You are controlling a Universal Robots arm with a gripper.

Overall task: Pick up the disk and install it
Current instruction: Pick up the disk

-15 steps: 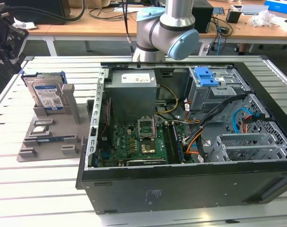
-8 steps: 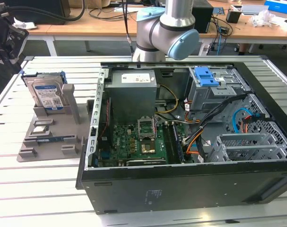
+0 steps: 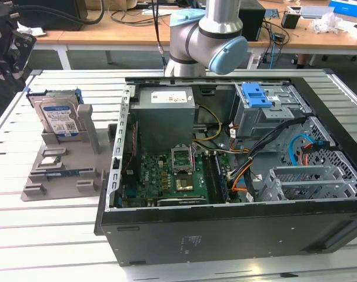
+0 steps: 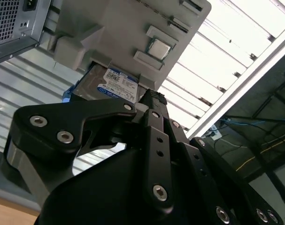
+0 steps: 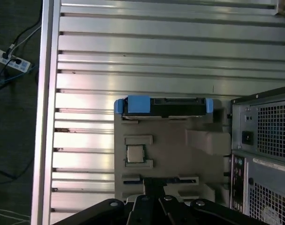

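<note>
Disk [image 3: 57,117] not picked up yet. It stands on edge in a slot of the grey holder [image 3: 66,170] on the counter [image 3: 49,235], at the exterior view's left, just beside the open case [image 3: 225,235]. Label faces the exterior camera, and the blue carrier shows round its edges.

In the first wrist view the disk [image 5: 163,105] is seen edge-on: dark edge, blue carrier ends at both sides, seated at one end of the holder [image 5: 198,150]. A chip [image 5: 136,153] sits in a pocket of the holder between the disk and the gripper [image 5: 154,180]. The gripper hangs over the holder's other end, apart from the disk and touching nothing.

Gripper state: the fingers look closed together into one black stem with nothing between them, so it is empty. The second wrist view agrees, with the gripper [image 4: 151,96] tip closed and the labelled face of the disk [image 4: 111,84] beyond it, under the holder [image 4: 133,28] lip, chip [image 4: 159,48] close by.

Case lies on its side with the lid off — board [image 3: 166,176], grey supply box [image 3: 164,111] and loose cables visible. The drive cage [image 3: 266,114] is at the back, toward the exterior view's right, with a blue latch [image 3: 254,94] on top. The arm [image 3: 207,35] rises behind the case. The case's rear panel [image 5: 264,140] sits just beside the holder in the first wrist view.
</note>
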